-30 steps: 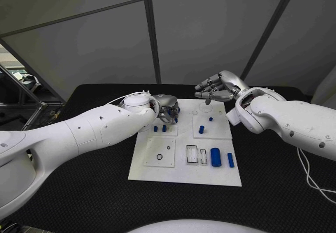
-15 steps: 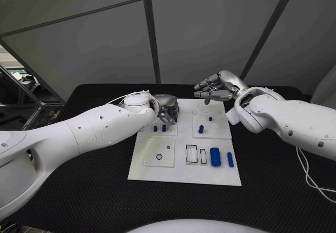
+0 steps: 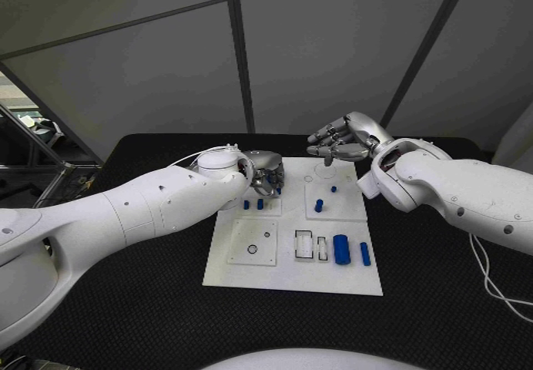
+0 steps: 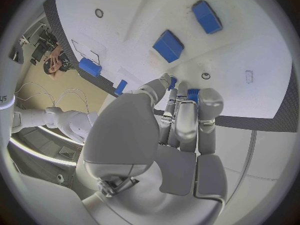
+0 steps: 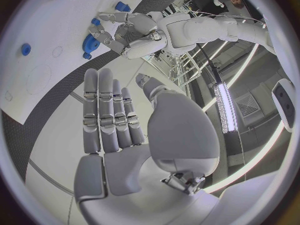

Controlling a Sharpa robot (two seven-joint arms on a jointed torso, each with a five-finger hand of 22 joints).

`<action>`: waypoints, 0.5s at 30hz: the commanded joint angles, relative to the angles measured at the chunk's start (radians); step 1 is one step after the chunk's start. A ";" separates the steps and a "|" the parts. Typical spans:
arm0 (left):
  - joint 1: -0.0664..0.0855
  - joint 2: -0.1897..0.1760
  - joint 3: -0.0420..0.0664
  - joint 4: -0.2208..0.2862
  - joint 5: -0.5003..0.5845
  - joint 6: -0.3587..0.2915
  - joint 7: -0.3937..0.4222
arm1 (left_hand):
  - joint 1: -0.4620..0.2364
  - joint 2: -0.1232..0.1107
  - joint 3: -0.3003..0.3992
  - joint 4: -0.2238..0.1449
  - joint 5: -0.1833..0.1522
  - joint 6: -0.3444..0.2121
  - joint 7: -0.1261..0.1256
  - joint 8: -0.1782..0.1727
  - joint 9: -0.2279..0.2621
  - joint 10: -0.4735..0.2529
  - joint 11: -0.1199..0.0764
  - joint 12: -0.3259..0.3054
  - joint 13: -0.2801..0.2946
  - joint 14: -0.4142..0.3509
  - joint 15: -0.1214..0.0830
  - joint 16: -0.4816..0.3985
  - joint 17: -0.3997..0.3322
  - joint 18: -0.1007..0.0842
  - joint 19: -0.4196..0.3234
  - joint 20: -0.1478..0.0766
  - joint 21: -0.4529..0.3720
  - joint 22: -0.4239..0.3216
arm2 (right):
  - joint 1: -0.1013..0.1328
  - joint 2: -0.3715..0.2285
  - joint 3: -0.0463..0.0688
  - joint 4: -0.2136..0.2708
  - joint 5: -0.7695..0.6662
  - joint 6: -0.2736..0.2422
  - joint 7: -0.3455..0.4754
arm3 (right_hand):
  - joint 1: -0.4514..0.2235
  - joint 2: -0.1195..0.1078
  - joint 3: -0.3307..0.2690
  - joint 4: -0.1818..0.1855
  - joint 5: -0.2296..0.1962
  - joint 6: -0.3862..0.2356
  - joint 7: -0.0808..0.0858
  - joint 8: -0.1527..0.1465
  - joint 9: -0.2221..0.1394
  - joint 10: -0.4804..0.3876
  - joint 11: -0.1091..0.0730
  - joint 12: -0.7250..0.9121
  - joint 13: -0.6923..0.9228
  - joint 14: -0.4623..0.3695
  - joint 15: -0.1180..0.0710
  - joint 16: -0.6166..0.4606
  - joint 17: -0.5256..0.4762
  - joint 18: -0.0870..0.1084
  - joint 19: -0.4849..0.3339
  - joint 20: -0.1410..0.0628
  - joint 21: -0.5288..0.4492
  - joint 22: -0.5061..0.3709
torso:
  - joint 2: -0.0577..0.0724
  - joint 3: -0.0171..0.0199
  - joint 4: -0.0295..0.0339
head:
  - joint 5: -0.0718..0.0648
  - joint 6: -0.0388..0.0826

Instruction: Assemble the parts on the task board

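Almost nothing is changing since 1 second ago. The left hand [image 3: 263, 171] is staying at the task board's [image 3: 291, 281] 11 o'clock corner, fingers curled around a small blue part [image 4: 192, 92]. The right hand [image 3: 346, 140] is still hovering at 12 o'clock, spread and holding nothing. Insertion looks pending.

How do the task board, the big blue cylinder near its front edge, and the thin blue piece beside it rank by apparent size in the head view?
1. Task board, by far the largest.
2. Big blue cylinder.
3. Thin blue piece: similar length, clearly narrower.
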 commanded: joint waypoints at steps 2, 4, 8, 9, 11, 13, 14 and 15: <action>0.000 0.002 -0.001 0.001 -0.006 0.013 0.009 | 0.004 0.015 0.014 0.002 -0.004 0.022 -0.001 0.008 -0.003 0.012 0.001 -0.003 -0.005 0.026 -0.005 0.006 -0.001 -0.074 0.009 -0.002 0.010 0.005 | 0.002 0.001 0.001 0.001 0.003 0.006 0.005 | 0.002 0.005 0.000 0.004 0.007 -0.004 -0.002 0.000 0.000 -0.008 -0.001 0.005 -0.001 -0.006 0.000 -0.001 0.001 0.003 -0.002 0.006 -0.005 -0.002 | 0.001 0.0002 0.0000 | -0.001 -0.001; 0.000 0.003 -0.001 0.000 -0.006 0.014 0.010 | 0.006 0.024 0.022 0.001 -0.003 0.033 -0.002 0.011 -0.004 0.018 0.000 -0.001 -0.008 0.026 -0.008 0.006 -0.002 -0.074 0.008 -0.004 0.011 0.007 | 0.002 0.001 0.001 0.001 0.003 0.006 0.005 | 0.002 0.005 0.000 0.004 0.007 -0.004 -0.002 0.000 0.000 -0.008 -0.001 0.005 -0.001 -0.006 0.000 -0.001 0.001 0.003 -0.002 0.006 -0.005 -0.002 | 0.000 0.0001 0.0000 | -0.002 -0.001; 0.000 0.005 -0.001 -0.002 -0.006 0.015 0.015 | 0.012 0.046 0.037 -0.005 -0.003 0.060 -0.005 0.019 -0.005 0.038 -0.005 0.006 -0.012 0.026 -0.012 0.009 -0.003 -0.074 0.010 -0.008 0.016 0.013 | 0.002 0.001 0.001 0.001 0.003 0.006 0.005 | 0.003 0.005 0.000 0.004 0.007 -0.004 -0.002 0.000 0.000 -0.008 -0.001 0.005 -0.001 -0.006 0.000 -0.001 0.001 0.003 -0.002 0.006 -0.005 -0.002 | 0.000 0.0001 -0.0002 | -0.002 -0.002; 0.000 0.005 -0.001 -0.002 -0.006 0.015 0.017 | 0.013 0.050 0.040 -0.007 -0.003 0.066 -0.006 0.021 -0.006 0.043 -0.007 0.007 -0.013 0.026 -0.013 0.009 -0.003 -0.075 0.010 -0.008 0.018 0.015 | 0.002 0.001 0.001 0.001 0.003 0.007 0.005 | 0.003 0.005 0.000 0.004 0.007 -0.004 -0.002 0.000 0.000 -0.008 -0.001 0.005 -0.001 -0.006 0.000 -0.001 0.001 0.003 -0.002 0.006 -0.005 -0.002 | 0.000 0.0001 -0.0002 | -0.002 -0.002; 0.000 0.006 -0.001 -0.003 -0.006 0.014 0.018 | 0.018 0.061 0.046 -0.014 -0.003 0.082 -0.007 0.026 -0.006 0.059 -0.010 0.012 -0.013 0.026 -0.013 0.010 -0.004 -0.076 0.012 -0.009 0.022 0.020 | 0.002 0.002 0.001 0.001 0.003 0.007 0.005 | 0.003 0.005 0.000 0.004 0.007 -0.004 -0.002 0.000 0.000 -0.008 -0.001 0.005 -0.001 -0.006 0.000 -0.001 0.001 0.003 -0.002 0.006 -0.005 -0.002 | 0.000 0.0001 0.0001 | -0.003 -0.002; 0.000 0.007 -0.001 -0.004 -0.006 0.011 0.019 | 0.022 0.068 0.049 -0.021 -0.002 0.094 -0.008 0.029 -0.006 0.070 -0.012 0.014 -0.014 0.025 -0.011 0.010 -0.007 -0.077 0.013 -0.009 0.026 0.024 | 0.002 0.002 0.001 0.001 0.003 0.007 0.005 | 0.003 0.005 0.000 0.004 0.007 -0.004 -0.002 0.000 0.000 -0.008 -0.001 0.005 -0.001 -0.006 0.000 -0.001 0.001 0.003 -0.002 0.006 -0.005 -0.002 | 0.000 0.0001 0.0003 | -0.003 -0.002; 0.000 0.007 -0.001 -0.005 -0.006 0.009 0.020 | 0.025 0.071 0.051 -0.026 -0.002 0.099 -0.008 0.030 -0.006 0.075 -0.013 0.016 -0.014 0.025 -0.010 0.010 -0.007 -0.078 0.014 -0.009 0.029 0.027 | 0.002 0.002 0.001 0.001 0.003 0.007 0.005 | 0.003 0.005 0.000 0.004 0.007 -0.004 -0.002 0.000 0.000 -0.008 -0.001 0.005 -0.001 -0.006 0.000 -0.001 0.001 0.003 -0.002 0.006 -0.005 -0.002 | 0.000 -0.0002 0.0001 | -0.003 -0.002; 0.000 0.007 -0.001 -0.006 -0.006 0.005 0.020 | 0.029 0.074 0.054 -0.031 -0.002 0.104 -0.008 0.031 -0.007 0.080 -0.014 0.017 -0.015 0.025 -0.009 0.010 -0.008 -0.079 0.016 -0.008 0.032 0.030 | 0.002 0.002 0.001 0.001 0.003 0.007 0.005 | 0.003 0.005 0.000 0.004 0.007 -0.004 -0.002 0.000 0.000 -0.008 -0.001 0.005 -0.001 -0.006 0.000 -0.001 0.001 0.003 -0.002 0.006 -0.005 -0.002 | 0.000 -0.0002 0.0001 | -0.003 -0.002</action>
